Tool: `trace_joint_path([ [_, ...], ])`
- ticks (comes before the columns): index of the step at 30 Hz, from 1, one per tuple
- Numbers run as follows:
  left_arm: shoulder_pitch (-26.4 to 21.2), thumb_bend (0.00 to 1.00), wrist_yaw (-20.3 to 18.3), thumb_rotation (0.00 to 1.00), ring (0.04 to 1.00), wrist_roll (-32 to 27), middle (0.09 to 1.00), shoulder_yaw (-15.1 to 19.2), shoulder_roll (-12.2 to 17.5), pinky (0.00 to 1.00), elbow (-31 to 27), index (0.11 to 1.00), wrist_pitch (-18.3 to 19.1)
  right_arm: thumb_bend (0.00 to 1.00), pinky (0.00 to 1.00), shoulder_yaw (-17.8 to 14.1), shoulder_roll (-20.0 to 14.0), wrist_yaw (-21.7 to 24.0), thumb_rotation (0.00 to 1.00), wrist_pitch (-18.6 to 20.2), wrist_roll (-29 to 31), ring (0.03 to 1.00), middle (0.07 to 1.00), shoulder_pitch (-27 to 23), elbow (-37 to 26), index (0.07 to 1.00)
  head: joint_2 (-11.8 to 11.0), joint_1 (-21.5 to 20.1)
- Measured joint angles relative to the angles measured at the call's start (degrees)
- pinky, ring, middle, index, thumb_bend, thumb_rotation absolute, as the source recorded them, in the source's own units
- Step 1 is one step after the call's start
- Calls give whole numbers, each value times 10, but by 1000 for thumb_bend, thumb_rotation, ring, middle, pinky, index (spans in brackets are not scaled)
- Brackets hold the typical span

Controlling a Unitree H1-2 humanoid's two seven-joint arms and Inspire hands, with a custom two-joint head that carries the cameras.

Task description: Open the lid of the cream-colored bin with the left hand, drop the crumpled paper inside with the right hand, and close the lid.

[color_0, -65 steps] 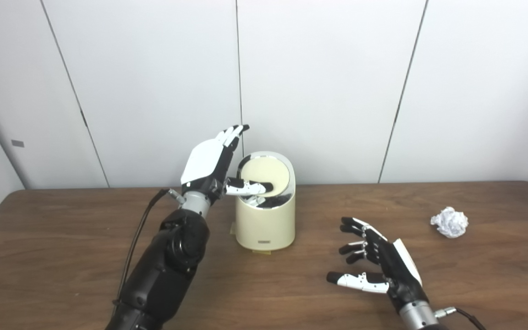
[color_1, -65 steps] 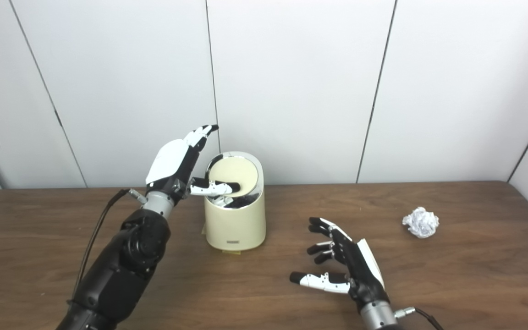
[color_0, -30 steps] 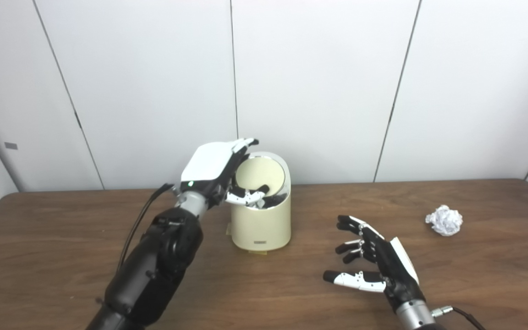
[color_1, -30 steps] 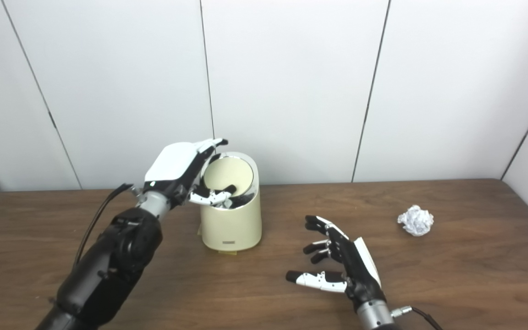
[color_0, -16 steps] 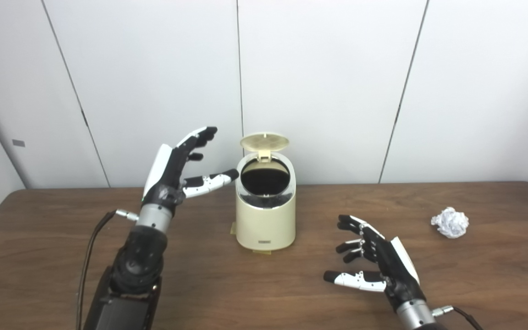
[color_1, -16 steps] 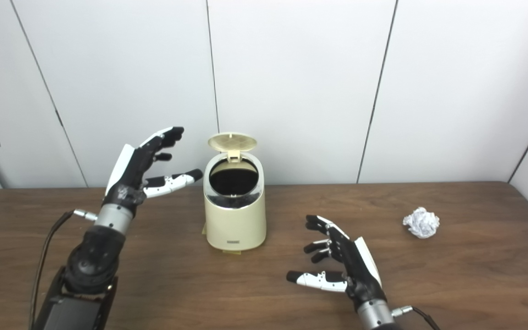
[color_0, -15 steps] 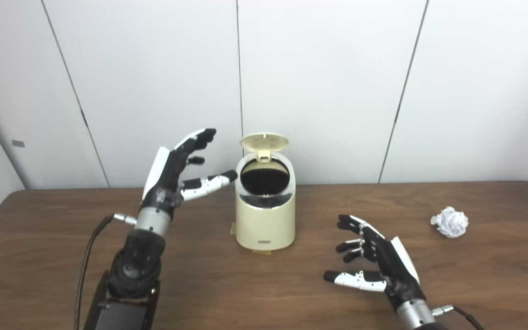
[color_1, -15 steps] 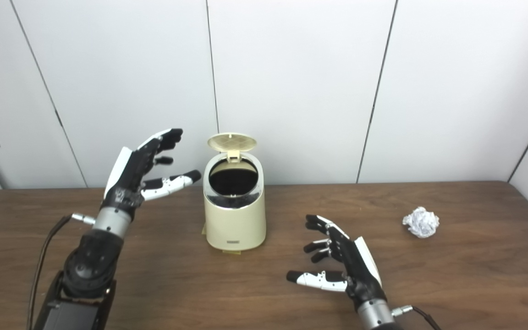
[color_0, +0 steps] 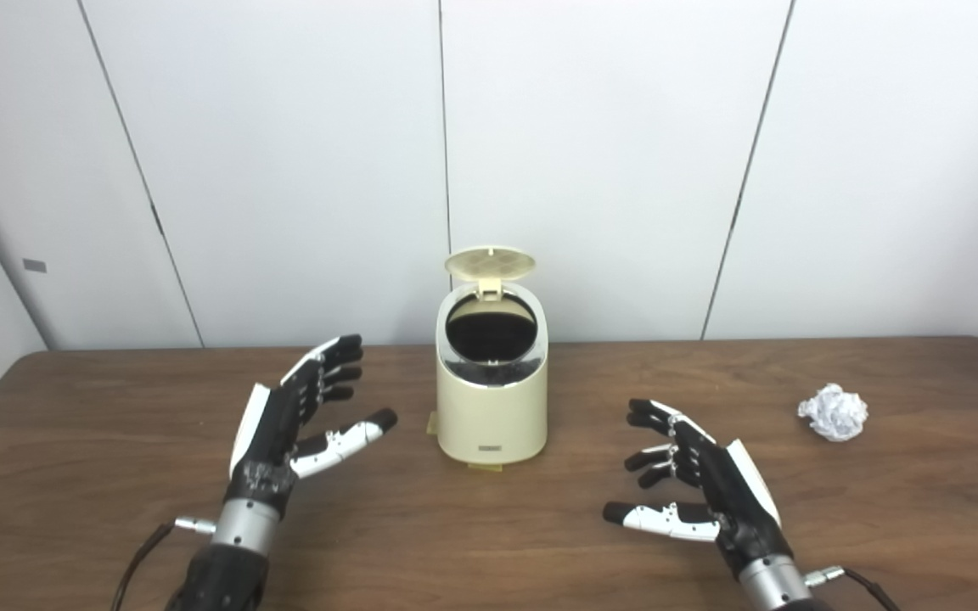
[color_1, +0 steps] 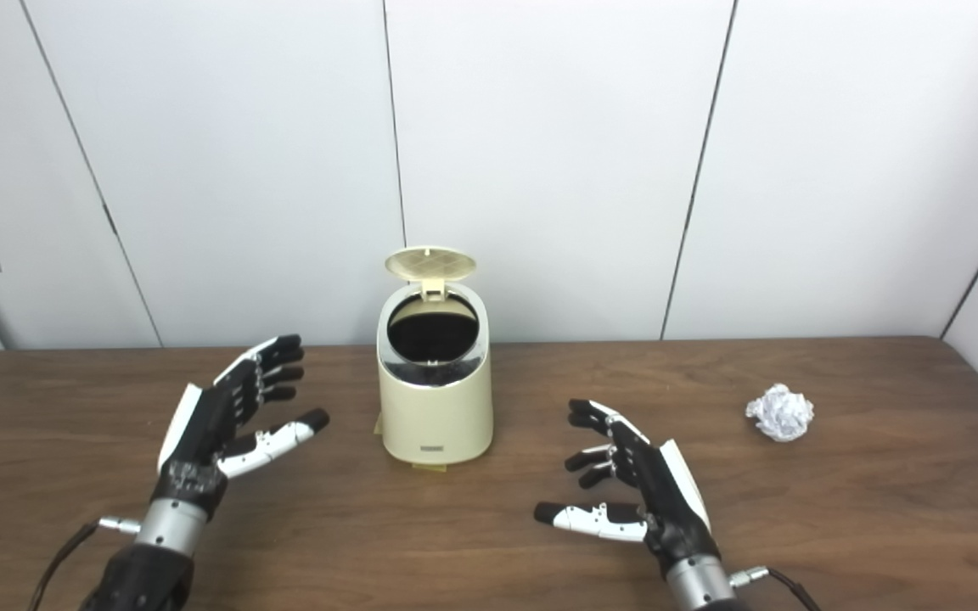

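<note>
The lid is standing upright over the cream-colored bin, so you are starting the paper step. Your left hand and right hand are both hanging empty with fingers spread. Reach right toward the crumpled paper, well apart near the table edge, closing around it gently.

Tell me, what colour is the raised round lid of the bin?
Cream, like the bin body; the raised round lid shows best in the left eye view.
</note>
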Motion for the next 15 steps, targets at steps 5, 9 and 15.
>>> trace_joint_path([
  [5, 22, 799, 3, 174, 781, -8, 814, 0, -7, 679, 7, 847, -19, 763, 511, 0, -1, 2, 200, 0, 2, 606, 805, 3, 0, 828, 1, -1],
  [9, 24, 799, 4, 137, 765, -9, 806, -1, -11, 659, 17, 841, -26, 764, 505, -1, -2, 7, 184, 0, 6, 603, 806, 3, 0, 827, -4, -6],
  [15, 25, 770, 3, 95, 750, -10, 798, -6, -10, 638, 29, 838, -30, 771, 496, -4, -5, 5, 182, 1, -7, 589, 790, 2, -7, 817, -11, -31],
])
